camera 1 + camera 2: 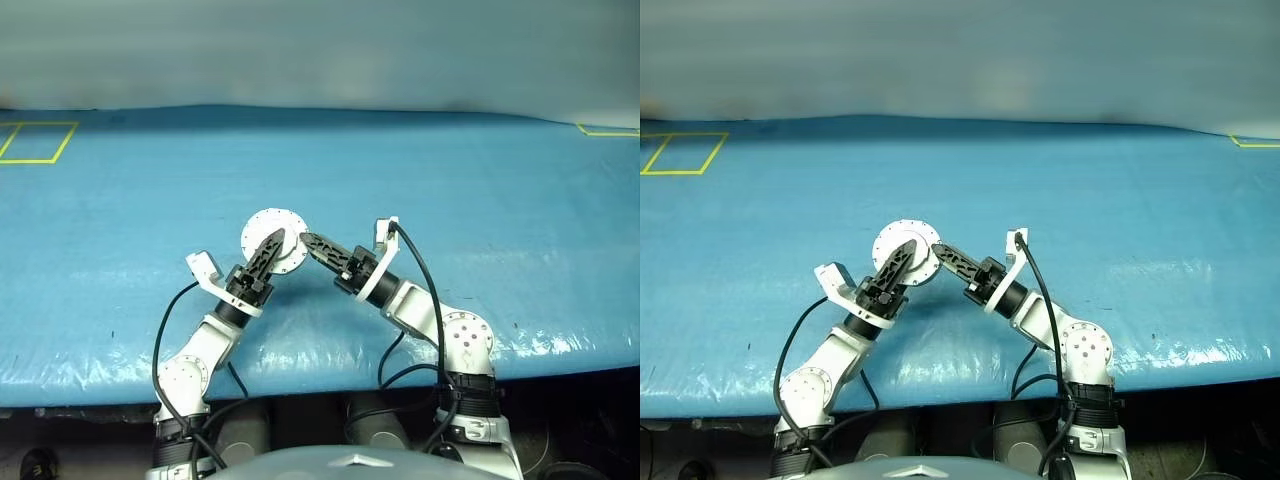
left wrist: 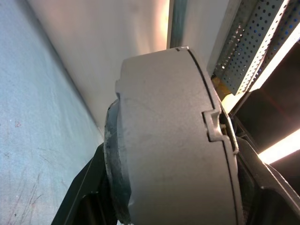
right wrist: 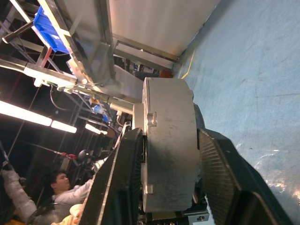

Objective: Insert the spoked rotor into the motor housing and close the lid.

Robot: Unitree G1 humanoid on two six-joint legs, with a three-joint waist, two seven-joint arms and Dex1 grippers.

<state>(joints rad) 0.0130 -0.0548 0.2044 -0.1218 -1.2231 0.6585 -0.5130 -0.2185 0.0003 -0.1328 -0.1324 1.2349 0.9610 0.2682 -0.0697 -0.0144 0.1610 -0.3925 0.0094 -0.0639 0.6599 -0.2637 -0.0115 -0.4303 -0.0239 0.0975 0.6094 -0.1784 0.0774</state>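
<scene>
The motor housing, a round silver-grey body, is held flat above the blue table between both grippers. My left gripper comes from the lower left and is shut on it; in the left wrist view its fingers press both sides of the grey body. My right gripper reaches in from the right and stands open around the housing, one finger against it, the other a little off. A notched seam circles the rim; I cannot tell the lid apart. The spoked rotor is hidden.
A blue sheet covers the table. Yellow tape marks a square at the far left and a corner at the far right. Beyond the table the right wrist view shows a person and racks with a blue bin.
</scene>
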